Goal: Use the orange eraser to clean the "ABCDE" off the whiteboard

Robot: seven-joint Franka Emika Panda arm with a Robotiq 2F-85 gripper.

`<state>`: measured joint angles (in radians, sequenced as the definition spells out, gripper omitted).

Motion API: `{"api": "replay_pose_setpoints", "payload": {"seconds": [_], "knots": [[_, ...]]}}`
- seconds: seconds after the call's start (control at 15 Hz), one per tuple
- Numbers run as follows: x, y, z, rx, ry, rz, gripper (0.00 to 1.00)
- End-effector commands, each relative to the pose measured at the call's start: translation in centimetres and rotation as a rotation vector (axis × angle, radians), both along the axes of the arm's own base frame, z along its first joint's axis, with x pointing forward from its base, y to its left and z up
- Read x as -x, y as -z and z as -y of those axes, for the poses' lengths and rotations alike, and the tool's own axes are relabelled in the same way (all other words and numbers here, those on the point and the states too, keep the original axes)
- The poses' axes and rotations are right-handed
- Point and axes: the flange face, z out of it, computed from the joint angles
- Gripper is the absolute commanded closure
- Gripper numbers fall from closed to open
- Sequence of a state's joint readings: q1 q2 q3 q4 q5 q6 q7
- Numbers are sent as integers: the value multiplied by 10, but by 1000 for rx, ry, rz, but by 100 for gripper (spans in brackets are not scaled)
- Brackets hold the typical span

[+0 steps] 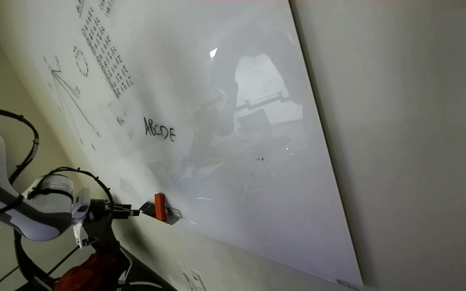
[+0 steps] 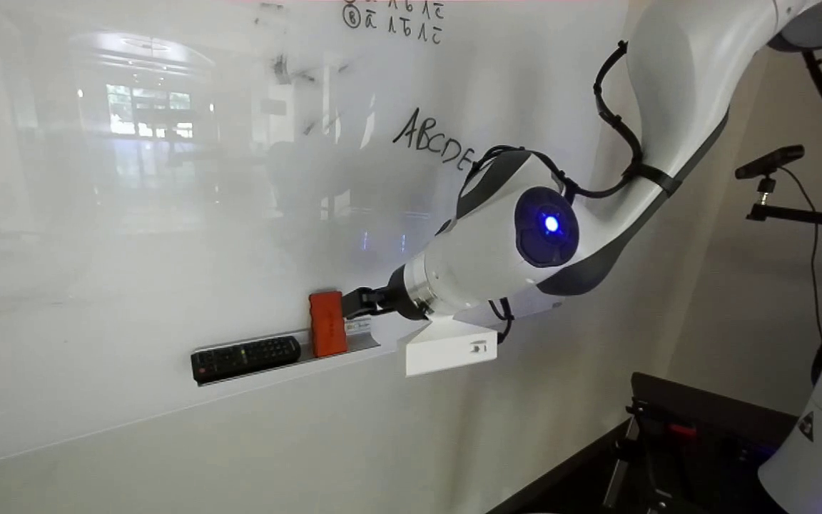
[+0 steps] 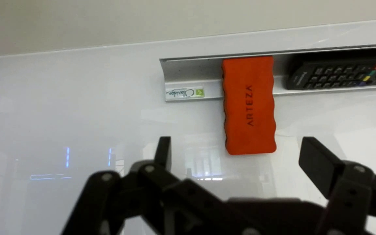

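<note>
The orange eraser stands on end in a metal ledge low on the whiteboard, its broad face outward with lettering on it; it shows in both exterior views too. My gripper is open, with a wide gap between its fingers. In the wrist view the eraser's free end lies between and just beyond the fingertips, touched by neither. The "ABCDE" is written in dark strokes higher on the board; in an exterior view the arm's cable comes close to its last letter.
A black remote control lies in the same ledge, beside the eraser. More writing and sketched lines fill the board's upper part. Below the board's bottom edge is bare wall. A dark cart stands by the robot's base.
</note>
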<state>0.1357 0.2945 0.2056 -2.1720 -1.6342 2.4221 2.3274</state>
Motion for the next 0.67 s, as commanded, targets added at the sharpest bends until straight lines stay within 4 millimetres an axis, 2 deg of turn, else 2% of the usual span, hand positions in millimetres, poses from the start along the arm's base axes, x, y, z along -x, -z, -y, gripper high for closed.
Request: {"api": "replay_pose_setpoints", "payload": {"seconds": [0.0, 0.33, 0.6], "knots": [[-3, -2, 0, 1, -10, -4, 0], [-6, -3, 0, 5, -16, -7, 0], [-19, 4, 1, -5, -23, 14, 0]]}}
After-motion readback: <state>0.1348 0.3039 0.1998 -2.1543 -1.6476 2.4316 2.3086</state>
